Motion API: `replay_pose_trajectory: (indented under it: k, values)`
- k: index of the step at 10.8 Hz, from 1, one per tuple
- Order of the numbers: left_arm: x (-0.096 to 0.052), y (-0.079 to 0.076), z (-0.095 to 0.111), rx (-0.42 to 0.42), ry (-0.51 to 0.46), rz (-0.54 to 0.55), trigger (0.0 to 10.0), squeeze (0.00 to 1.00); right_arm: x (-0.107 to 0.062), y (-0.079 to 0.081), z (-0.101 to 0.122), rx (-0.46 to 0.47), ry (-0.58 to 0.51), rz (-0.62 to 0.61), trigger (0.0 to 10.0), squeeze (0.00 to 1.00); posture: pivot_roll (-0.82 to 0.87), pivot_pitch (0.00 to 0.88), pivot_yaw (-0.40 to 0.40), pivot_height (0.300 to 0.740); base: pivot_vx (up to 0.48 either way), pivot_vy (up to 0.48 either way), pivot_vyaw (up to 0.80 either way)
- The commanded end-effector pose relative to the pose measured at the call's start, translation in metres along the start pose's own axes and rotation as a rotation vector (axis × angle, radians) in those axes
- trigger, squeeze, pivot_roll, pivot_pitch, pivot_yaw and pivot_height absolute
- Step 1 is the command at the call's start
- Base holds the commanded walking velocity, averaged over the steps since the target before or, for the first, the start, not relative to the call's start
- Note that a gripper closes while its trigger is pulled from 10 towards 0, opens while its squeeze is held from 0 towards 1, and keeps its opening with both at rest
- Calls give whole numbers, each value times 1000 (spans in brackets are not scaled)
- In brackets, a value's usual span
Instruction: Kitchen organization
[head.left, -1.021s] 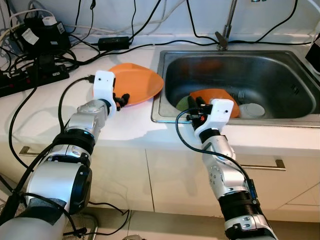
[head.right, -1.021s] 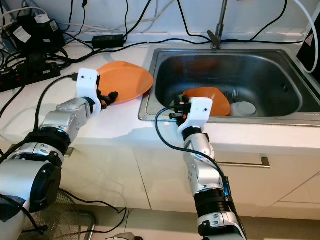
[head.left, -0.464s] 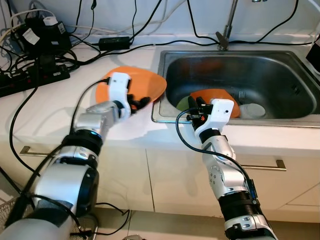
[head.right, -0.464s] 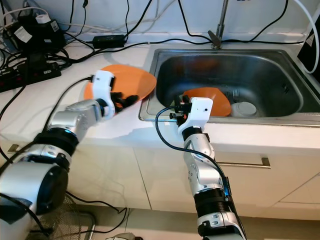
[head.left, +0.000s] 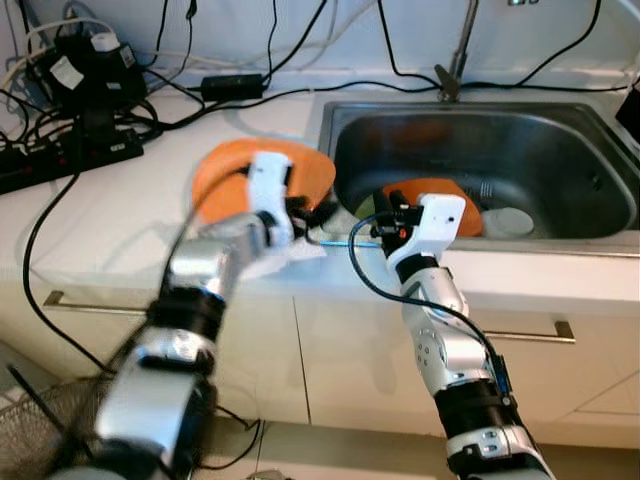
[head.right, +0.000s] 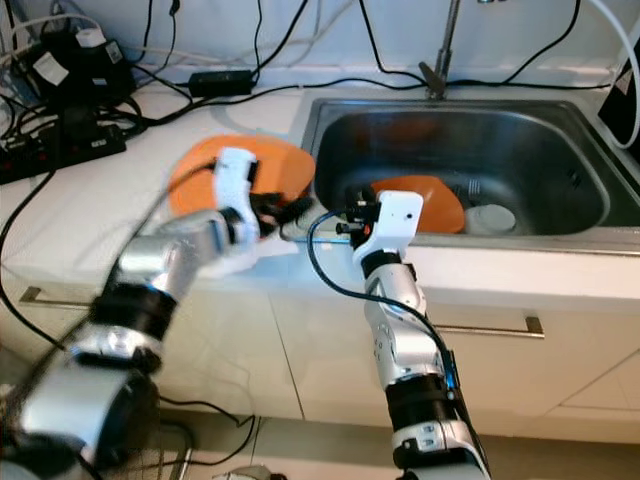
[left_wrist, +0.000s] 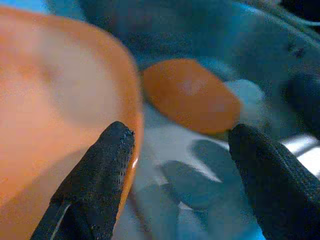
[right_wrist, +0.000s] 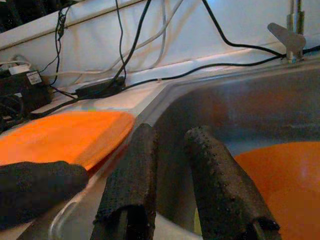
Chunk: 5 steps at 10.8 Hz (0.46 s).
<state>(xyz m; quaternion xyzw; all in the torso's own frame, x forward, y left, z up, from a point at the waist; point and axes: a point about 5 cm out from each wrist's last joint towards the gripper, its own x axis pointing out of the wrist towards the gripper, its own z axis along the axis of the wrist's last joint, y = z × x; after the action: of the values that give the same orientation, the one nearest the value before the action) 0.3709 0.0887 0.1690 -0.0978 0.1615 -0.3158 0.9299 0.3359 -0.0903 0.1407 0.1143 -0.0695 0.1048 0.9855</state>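
The orange plate (head.left: 240, 175) is lying on the white countertop (head.left: 100, 230) just beside the sink (head.left: 480, 150), and the left gripper (head.left: 305, 212) is hanging at the plate's near edge, next to the sink's front left corner. In the left wrist view its two black fingers (left_wrist: 100, 182) are standing wide apart, gripping nothing, with the plate's rim lying against the inner side of one of them. The left arm is showing blurred in the head views, stretching from the robot's left side forward and inward toward the sink corner.

The right gripper (head.left: 390, 205) is hovering just over the sink's front rim, close beside the left gripper. Its fingers (right_wrist: 135, 185) are standing nearly together with only a narrow gap between them, and nothing is showing between them. The right forearm is rising steeply from below the counter front, with the wrist bending forward over the rim.

Inside the steel sink, just beyond the right gripper, an orange bowl (head.left: 450, 195) is lying tilted, a bit of something green (head.left: 365, 205) is peeking out beside it, and a small white dish (head.left: 505, 220) is resting on its far side from the grippers.
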Motion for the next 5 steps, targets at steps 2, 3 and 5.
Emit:
replay_pose_trajectory:
  k: [2, 3, 5]
  values:
    - [-1, -20, -9, -31, 40, -49, 10000, 0, 1, 1, -1, -2, 5, 0, 10000, 0, 110, 0, 80, 740, 0, 0, 0]
    - [-7, -22, 5, -13, -32, -23, 10000, 0, 1, 1, -1, -2, 4, -4, 10000, 0, 108, 0, 84, 740, 0, 0, 0]
    - [-23, -11, 44, 95, -170, 84, 10000, 0, 1, 0, -3, -3, 9, -6, 10000, 0, 122, 0, 83, 740, 0, 0, 0]
